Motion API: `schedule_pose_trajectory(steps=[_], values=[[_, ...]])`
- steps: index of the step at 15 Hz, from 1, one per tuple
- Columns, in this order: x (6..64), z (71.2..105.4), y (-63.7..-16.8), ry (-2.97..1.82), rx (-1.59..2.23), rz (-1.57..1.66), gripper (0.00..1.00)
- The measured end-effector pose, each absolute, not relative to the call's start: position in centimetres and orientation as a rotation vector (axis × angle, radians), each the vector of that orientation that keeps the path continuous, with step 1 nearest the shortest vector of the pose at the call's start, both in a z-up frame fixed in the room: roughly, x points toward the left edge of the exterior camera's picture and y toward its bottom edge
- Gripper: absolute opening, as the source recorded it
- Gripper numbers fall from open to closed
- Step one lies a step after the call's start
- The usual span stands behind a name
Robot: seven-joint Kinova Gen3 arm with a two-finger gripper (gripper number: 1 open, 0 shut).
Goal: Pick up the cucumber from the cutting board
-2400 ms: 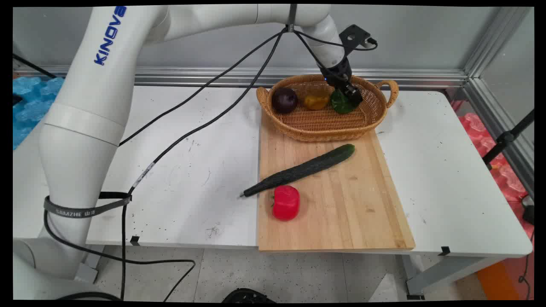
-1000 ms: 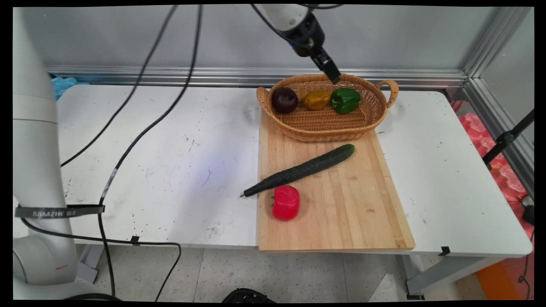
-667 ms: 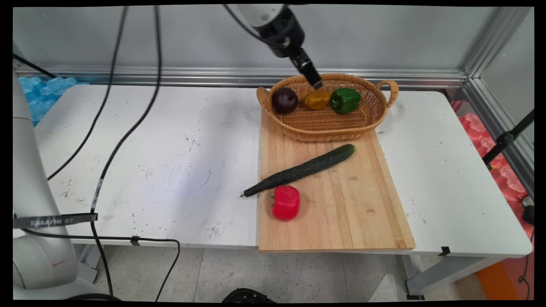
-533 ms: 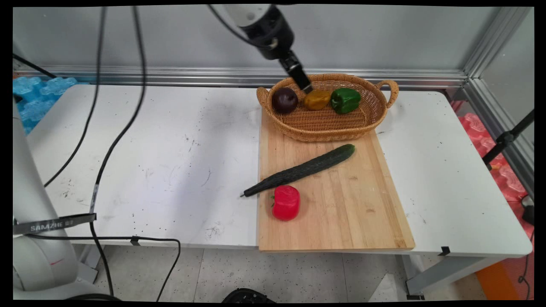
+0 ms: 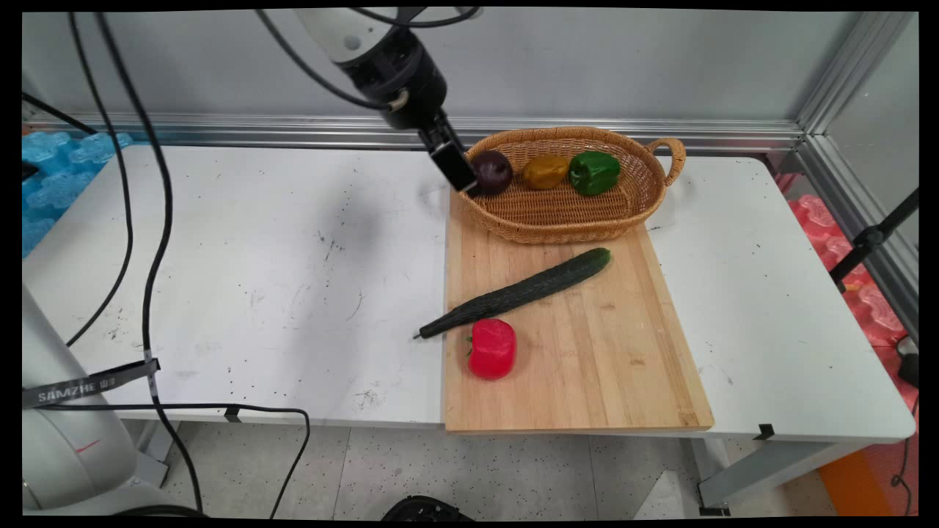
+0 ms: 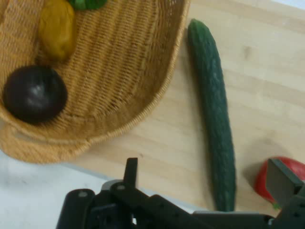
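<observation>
My gripper [image 5: 458, 172] hangs open and empty above the left end of a wicker basket [image 5: 565, 220], just left of a dark purple round fruit [image 5: 491, 171]. A yellow pepper [image 5: 545, 171] and a green pepper [image 5: 593, 171] lie beside that fruit in the basket. In the hand view the gripper [image 6: 205, 168] has its fingers wide apart over the wooden board [image 6: 267, 71]. There the basket [image 6: 124, 86] is at upper left, a long cucumber [image 6: 214, 109] runs down the middle, and a red pepper [image 6: 262, 183] shows at lower right.
On the board [image 5: 587, 352] the cucumber [image 5: 521, 292] lies slantwise, its thin end past the board's left edge, with the red pepper [image 5: 491, 348] just in front. Black cables hang at the left over the white table [image 5: 257, 257].
The gripper lifted away from the green pepper, which stays in the basket, then swung left across the basket and is still high above its left end.
</observation>
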State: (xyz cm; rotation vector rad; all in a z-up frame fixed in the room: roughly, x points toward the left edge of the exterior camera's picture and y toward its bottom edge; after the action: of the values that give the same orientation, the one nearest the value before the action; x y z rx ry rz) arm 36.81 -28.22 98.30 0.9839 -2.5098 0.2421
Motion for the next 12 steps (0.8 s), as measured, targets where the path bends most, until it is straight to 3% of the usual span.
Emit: schedule_pose_trajectory(steps=[6,12], values=[[35.2,96.7,-25.9,-2.492,1.064,0.202,1.0],[32.1,92.8,-27.4,-2.48,1.128,0.207,1.0]])
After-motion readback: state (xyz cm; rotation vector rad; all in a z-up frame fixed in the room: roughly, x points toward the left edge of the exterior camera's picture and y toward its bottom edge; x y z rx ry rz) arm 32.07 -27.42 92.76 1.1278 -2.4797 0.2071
